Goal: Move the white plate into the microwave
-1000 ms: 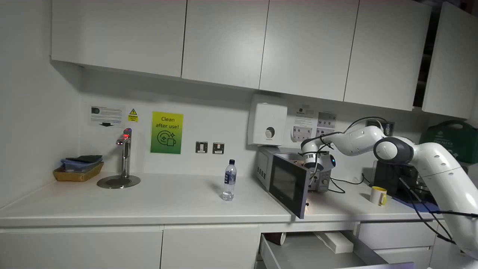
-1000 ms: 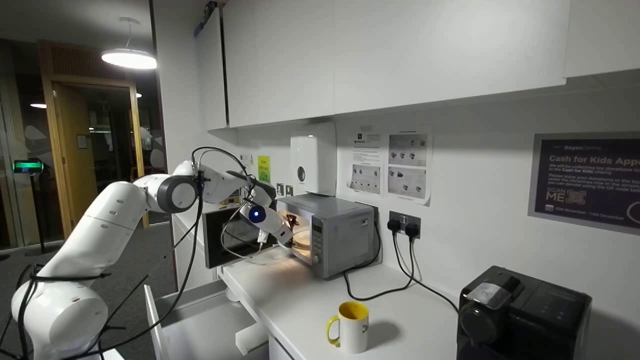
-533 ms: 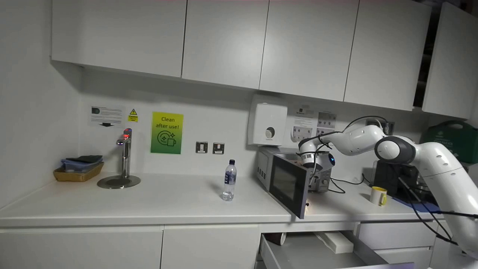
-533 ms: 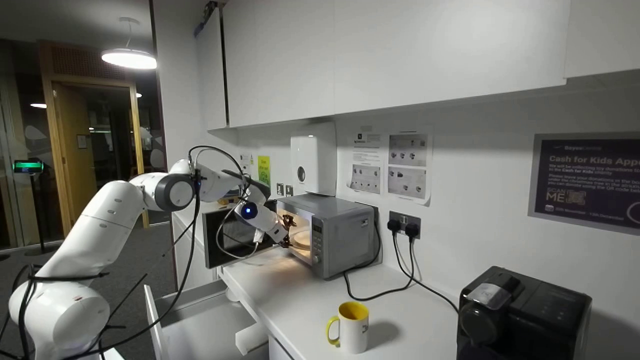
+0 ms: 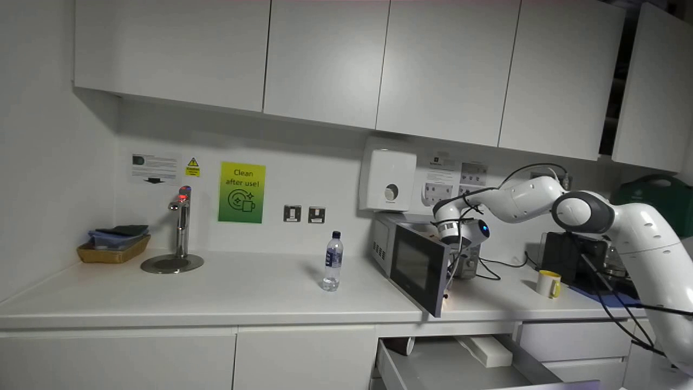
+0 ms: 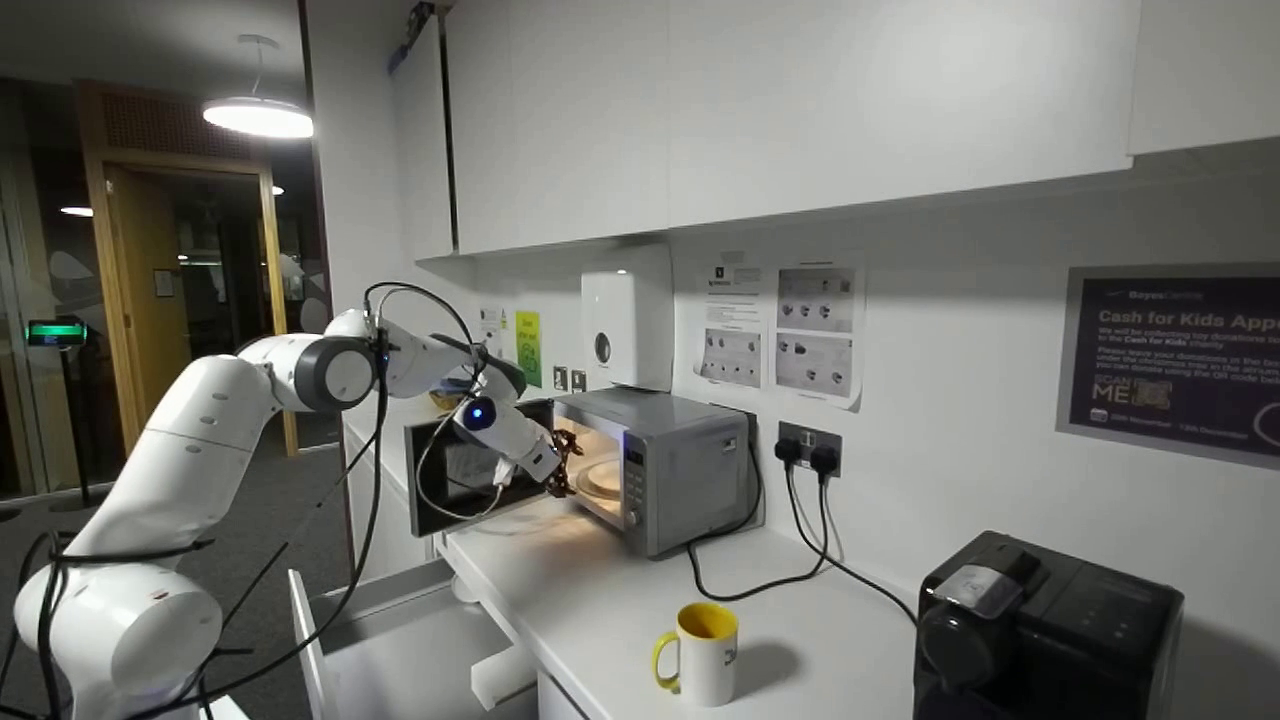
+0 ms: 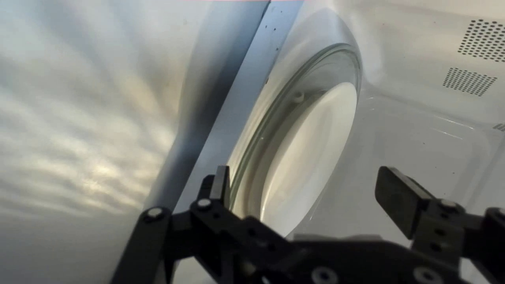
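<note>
The microwave [image 6: 690, 485] is a silver-grey box on the counter, lit inside, with its dark glass door [image 6: 440, 470] swung open. It also shows in an exterior view [image 5: 382, 244], where the door hides the inside. The white plate [image 7: 311, 154] lies on the glass turntable [image 7: 272, 114] inside the microwave, off-centre on it. The plate also shows through the opening in an exterior view [image 6: 604, 476]. My gripper [image 7: 303, 177] is open, with nothing between its fingers. It stands at the microwave's opening, apart from the plate, as an exterior view shows [image 6: 566, 465].
An open drawer [image 5: 433, 368] juts out below the microwave. A yellow-and-white mug [image 6: 707, 655] and a black coffee machine [image 6: 1050, 630] stand on the counter. A water bottle [image 5: 332, 262] stands beyond the open door. Black cables [image 6: 730, 595] run behind the microwave.
My gripper has drawn back a little at the microwave's opening, moving away from the plate toward the room. The plate has stayed on the turntable and shows more fully through the opening.
</note>
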`<state>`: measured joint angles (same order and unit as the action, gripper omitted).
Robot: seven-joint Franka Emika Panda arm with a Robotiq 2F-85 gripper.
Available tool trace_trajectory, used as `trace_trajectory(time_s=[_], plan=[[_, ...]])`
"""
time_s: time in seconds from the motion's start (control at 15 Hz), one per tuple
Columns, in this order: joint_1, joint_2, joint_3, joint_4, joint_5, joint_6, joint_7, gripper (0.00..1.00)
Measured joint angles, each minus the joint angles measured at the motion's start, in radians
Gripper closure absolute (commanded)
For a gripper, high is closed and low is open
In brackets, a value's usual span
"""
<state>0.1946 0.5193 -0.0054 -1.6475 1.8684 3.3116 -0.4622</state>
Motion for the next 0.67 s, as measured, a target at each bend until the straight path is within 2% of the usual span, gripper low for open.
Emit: trace_trajectory(time_s=[0.33, 0.67], plan=[[0.000, -0.087, 0.017, -0.104, -0.003, 0.041, -0.014, 0.00], [0.000, -0.198, 0.019, -0.271, -0.279, 0.046, 0.199, 0.00]])
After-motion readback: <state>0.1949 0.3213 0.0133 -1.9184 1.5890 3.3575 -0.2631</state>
